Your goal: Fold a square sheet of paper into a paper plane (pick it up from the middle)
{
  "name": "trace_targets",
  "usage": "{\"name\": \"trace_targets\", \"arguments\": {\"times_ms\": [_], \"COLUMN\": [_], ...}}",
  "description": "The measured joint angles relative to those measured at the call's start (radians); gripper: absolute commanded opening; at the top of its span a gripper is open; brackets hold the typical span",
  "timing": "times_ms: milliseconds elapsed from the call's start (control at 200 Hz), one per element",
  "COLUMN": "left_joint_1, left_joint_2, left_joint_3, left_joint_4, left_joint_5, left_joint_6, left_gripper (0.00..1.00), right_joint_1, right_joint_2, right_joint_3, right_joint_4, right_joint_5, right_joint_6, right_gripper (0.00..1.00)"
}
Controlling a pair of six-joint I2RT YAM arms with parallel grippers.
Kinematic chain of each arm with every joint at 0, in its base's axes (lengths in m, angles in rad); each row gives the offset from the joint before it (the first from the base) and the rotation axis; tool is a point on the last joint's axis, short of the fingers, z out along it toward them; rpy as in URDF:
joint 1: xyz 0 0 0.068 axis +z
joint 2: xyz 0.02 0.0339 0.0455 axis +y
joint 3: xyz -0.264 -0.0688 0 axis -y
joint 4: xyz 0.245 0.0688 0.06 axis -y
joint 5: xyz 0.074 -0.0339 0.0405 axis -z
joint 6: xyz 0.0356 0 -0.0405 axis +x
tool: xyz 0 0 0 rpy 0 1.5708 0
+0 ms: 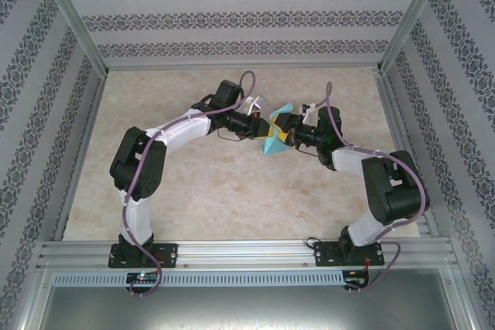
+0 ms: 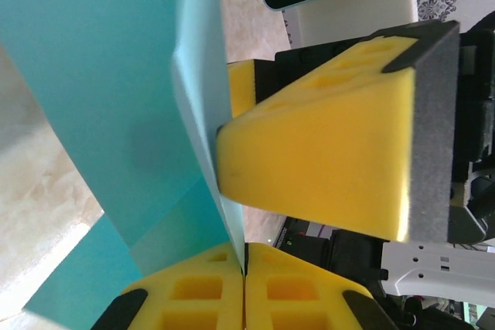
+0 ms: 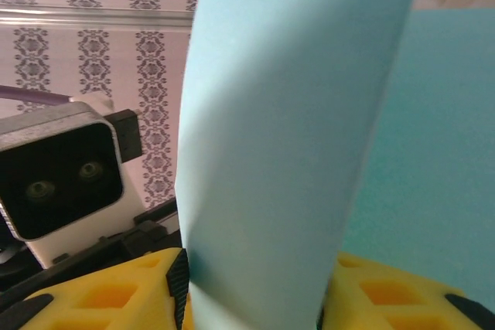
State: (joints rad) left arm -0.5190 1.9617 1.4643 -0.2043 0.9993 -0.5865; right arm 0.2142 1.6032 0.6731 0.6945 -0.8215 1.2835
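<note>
The square sheet of paper is turquoise and hangs folded in overlapping layers above the middle of the table, held between the two arms. My left gripper comes in from the left. In the left wrist view its yellow foam fingertips are pressed together on the paper's lower edge. My right gripper meets it from the right. One of its yellow fingers touches the paper's pale face. In the right wrist view its jaws stand apart with a broad flap of paper rising between them.
The beige tabletop lies bare below the paper. Patterned walls and aluminium rails box the table in on all sides. The left arm's wrist camera sits close in front of the right gripper.
</note>
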Motion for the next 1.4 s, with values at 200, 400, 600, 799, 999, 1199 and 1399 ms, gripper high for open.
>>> {"name": "trace_targets", "arguments": {"times_ms": [200, 400, 600, 799, 999, 1199, 1399], "left_joint_1": [0.019, 0.024, 0.024, 0.037, 0.056, 0.083, 0.087], "left_joint_2": [0.0, 0.0, -0.003, -0.059, -0.153, -0.212, -0.274], "left_joint_3": [-0.045, -0.051, -0.056, -0.058, -0.055, -0.117, -0.268], "left_joint_4": [0.052, 0.063, 0.072, 0.025, -0.082, -0.095, 0.056], "left_joint_5": [0.021, 0.021, 0.022, -0.016, -0.109, -0.163, -0.135], "left_joint_6": [-0.039, -0.054, -0.066, -0.04, 0.019, 0.019, -0.097], "left_gripper": [0.16, 0.25, 0.38, 0.46, 0.54, 0.65, 0.78], "right_joint_1": [0.0, 0.0, -0.001, -0.003, -0.003, -0.007, -0.009], "right_joint_2": [0.002, 0.002, 0.003, 0.003, 0.002, -0.004, -0.008], "right_joint_3": [0.005, 0.005, 0.005, 0.02, 0.052, 0.069, 0.091], "right_joint_4": [0.018, 0.022, 0.021, -0.01, -0.041, -0.048, -0.048], "right_joint_5": [-0.011, -0.014, -0.026, -0.035, -0.046, -0.061, -0.064], "right_joint_6": [0.019, 0.024, 0.023, 0.003, -0.014, -0.017, -0.004], "right_gripper": [0.33, 0.23, 0.14, 0.1, 0.08, 0.08, 0.08]}}
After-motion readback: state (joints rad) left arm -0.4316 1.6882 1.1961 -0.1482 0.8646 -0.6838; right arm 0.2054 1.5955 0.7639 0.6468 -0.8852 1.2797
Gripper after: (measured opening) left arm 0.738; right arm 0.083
